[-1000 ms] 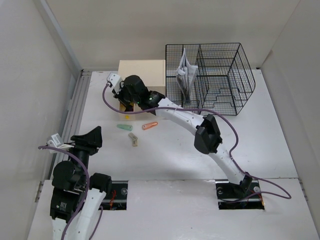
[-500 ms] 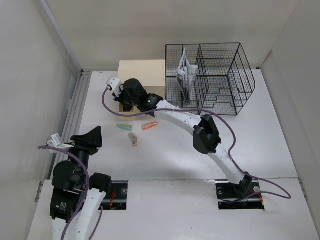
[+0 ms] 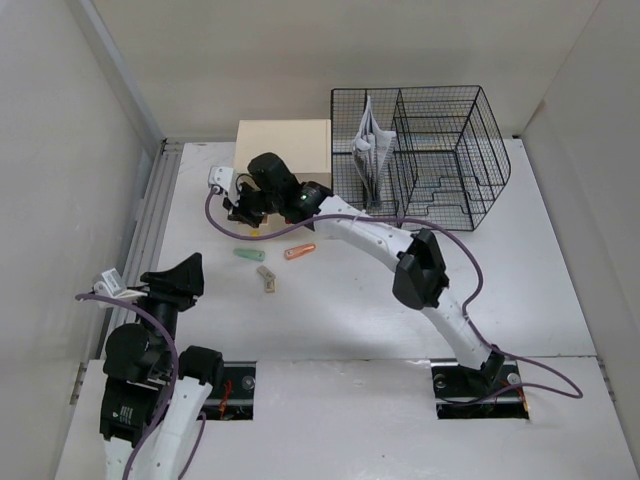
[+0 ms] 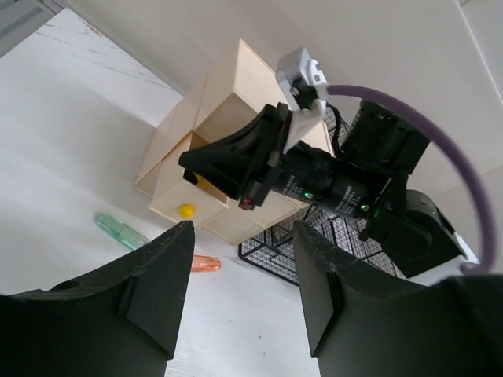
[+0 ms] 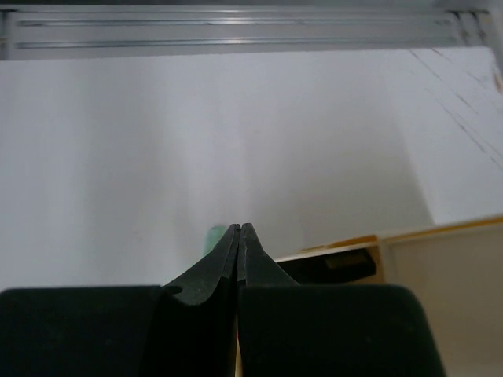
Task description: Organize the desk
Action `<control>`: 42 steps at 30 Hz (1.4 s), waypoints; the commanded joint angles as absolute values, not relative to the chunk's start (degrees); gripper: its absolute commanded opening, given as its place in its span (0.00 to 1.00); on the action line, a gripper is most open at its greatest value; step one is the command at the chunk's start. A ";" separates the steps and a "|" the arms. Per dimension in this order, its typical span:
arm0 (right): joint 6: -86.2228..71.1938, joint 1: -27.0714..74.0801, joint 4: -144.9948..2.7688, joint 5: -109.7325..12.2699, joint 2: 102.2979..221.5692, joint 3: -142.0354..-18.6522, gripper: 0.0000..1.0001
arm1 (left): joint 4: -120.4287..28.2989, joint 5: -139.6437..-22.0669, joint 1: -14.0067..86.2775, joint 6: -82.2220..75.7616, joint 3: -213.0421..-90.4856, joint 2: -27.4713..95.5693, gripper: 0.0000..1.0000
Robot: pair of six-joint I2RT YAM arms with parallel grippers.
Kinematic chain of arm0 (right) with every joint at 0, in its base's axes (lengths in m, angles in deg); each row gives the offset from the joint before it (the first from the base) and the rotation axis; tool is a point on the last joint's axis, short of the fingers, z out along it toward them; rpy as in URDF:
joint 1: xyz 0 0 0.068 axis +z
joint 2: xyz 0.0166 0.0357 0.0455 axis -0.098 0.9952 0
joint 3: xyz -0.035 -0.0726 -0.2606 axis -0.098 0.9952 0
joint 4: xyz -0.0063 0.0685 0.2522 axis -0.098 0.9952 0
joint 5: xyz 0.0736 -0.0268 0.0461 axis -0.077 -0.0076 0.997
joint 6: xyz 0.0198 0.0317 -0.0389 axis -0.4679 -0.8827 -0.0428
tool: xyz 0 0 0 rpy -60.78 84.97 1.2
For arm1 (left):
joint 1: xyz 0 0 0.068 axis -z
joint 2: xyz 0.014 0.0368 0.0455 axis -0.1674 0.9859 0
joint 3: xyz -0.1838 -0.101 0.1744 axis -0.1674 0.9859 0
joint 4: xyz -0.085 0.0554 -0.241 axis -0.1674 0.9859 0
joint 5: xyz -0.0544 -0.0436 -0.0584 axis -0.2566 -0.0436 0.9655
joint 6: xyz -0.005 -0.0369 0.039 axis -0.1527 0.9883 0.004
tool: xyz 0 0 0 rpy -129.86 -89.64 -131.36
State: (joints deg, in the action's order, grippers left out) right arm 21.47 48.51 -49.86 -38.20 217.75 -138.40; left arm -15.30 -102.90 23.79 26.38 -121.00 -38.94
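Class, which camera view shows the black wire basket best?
The top external view: nearly the whole wire basket shows, papers in its left compartment. The left wrist view catches only a corner; the right wrist view shows none.

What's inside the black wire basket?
In the basket, folded papers stand in the left compartment; the right shows only wire steps. The right arm hides its near left corner.

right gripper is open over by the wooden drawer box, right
No, the right gripper is shut: the right wrist view shows its fingertips pressed together with nothing between them. It is over by the wooden drawer box, as you say.
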 commanded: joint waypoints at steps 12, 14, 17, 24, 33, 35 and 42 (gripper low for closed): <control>26.98 45.79 -31.45 -23.59 214.17 -135.41 0.00 | -16.80 -102.56 24.05 25.62 -122.49 -40.57 0.50; 26.99 45.79 -32.59 -26.04 214.18 -134.00 0.00 | -16.80 -102.56 24.05 25.62 -122.49 -40.57 0.50; 22.08 45.79 -37.93 -36.79 212.78 -129.79 0.00 | -16.80 -102.56 24.05 25.62 -122.49 -40.57 0.50; 19.16 47.81 -59.48 -66.34 207.06 -115.54 0.00 | -17.33 -102.56 24.05 25.09 -121.96 -40.57 0.50; 18.55 47.81 -60.12 -66.94 207.77 -118.35 0.00 | -17.86 -102.04 24.05 25.09 -121.96 -40.04 0.50; 17.94 47.81 -59.23 -62.27 206.90 -118.35 0.00 | -17.86 -102.04 24.05 25.09 -121.96 -40.04 0.50; 19.76 47.81 -47.50 -49.45 204.95 -120.80 0.00 | -17.86 -102.04 24.05 25.09 -121.96 -40.04 0.50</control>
State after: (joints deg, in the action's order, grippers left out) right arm 18.70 47.48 -52.99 -58.11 208.99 -116.43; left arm -15.41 -102.64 23.81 26.12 -121.00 -39.97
